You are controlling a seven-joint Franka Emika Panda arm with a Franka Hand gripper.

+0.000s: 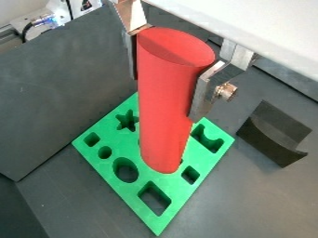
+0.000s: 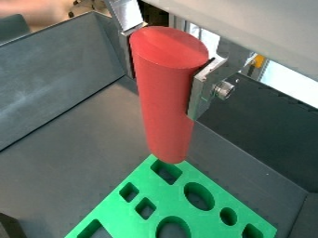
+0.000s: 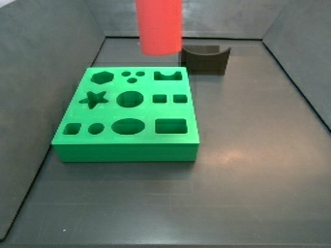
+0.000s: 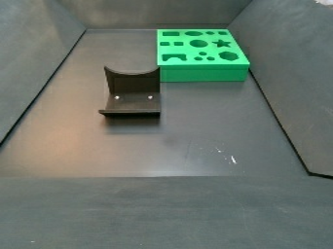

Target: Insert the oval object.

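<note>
Oval object: the red-salmon rod (image 1: 166, 98) is held upright in the air, clear of the floor. It is seen in both wrist views (image 2: 165, 88), and its lower part is seen in a side view (image 3: 159, 26).
Rod end: the lower end hangs above the green block, near the block's far edge as a side view shows it. No contact with the block is seen.
Gripper: the gripper (image 1: 172, 67) is positioned high above the floor, at the rod's upper part. It is not seen in either side view.
Gripper state: the jaws are closed onto the rod's upper part from two opposite sides.
Fingers: one silver finger plate (image 1: 213, 85) is pressed flat against the rod's side. The opposite finger is seen at the rod's left side. The same plate (image 2: 206, 85) is seen in both wrist views.
Wrist pose: the fingers are pointed downward, in line with the rod's long axis.
Green block: the block (image 3: 128, 113) lies flat on the dark floor, with shaped holes open upward. It is seen in both side views (image 4: 201, 53) and both wrist views (image 1: 152, 158) (image 2: 189, 205).
Oval hole: an oval opening (image 3: 126, 125) is seen in the block's near row, apart from the rod.
Dark brown notched block: the piece (image 4: 128, 93) stands on the floor, apart from the green block (image 3: 206, 57).
</note>
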